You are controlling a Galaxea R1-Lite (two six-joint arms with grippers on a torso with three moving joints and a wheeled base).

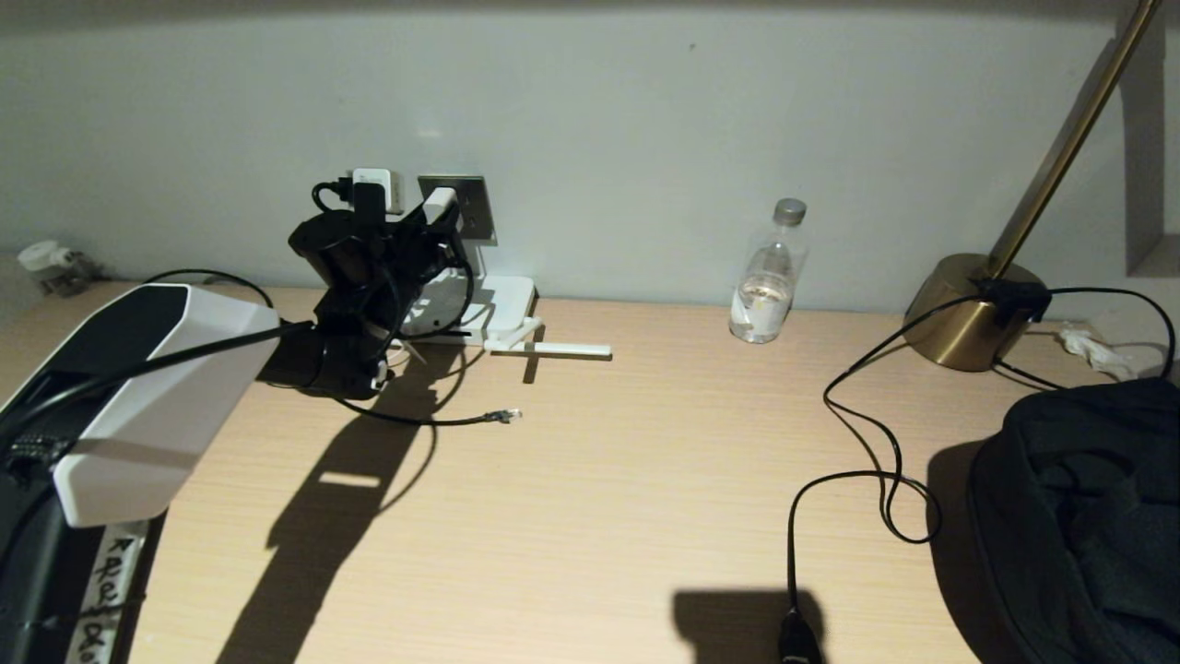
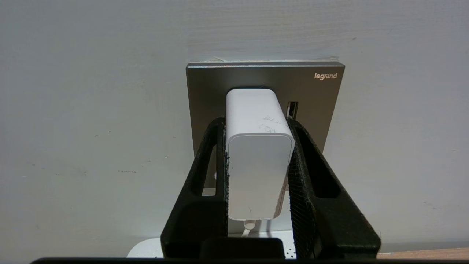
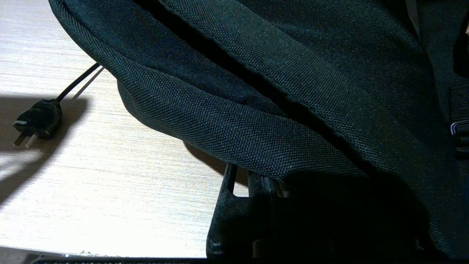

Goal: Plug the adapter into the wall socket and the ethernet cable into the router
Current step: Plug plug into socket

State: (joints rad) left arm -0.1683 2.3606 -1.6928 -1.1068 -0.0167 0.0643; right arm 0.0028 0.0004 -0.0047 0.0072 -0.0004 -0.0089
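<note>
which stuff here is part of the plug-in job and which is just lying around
Part of the job:
- adapter, held by the left gripper against the wall socket
- ethernet cable, loose on the desk
- router, below the socket

Just lying about:
- water bottle
- brass lamp and its unplugged black cord
- black bag, covering the right gripper

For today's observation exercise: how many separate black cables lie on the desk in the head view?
2. The ethernet cable trails from behind the left arm; the lamp cord loops from the brass lamp base to the desk's near edge. More may be hidden behind the bag.
</note>
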